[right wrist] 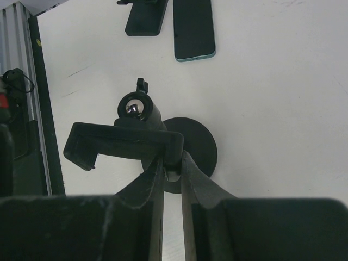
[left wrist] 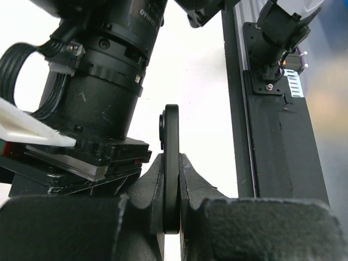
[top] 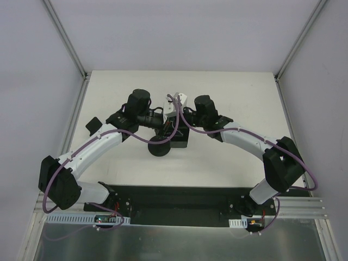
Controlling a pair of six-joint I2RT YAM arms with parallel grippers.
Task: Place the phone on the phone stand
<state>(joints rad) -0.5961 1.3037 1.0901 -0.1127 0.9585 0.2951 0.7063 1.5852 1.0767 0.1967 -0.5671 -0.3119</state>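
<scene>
Black phone stand (right wrist: pixel 142 117) rests upright on the white surface (right wrist: pixel 272 109), its holder plate (right wrist: pixel 109 144) pinched at 1 end by the right jaws. Beyond those jaws, past the stand, the phone (right wrist: pixel 193 27) lies flat on the surface. The left jaws are pressed onto a thin black piece (left wrist: pixel 172 128) seen edge-on; what that piece is, I cannot tell.

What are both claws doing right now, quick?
Left claw: shut on a thin black thing seen edge-on; what it is cannot be told.
Right claw: shut on the stand.
</scene>
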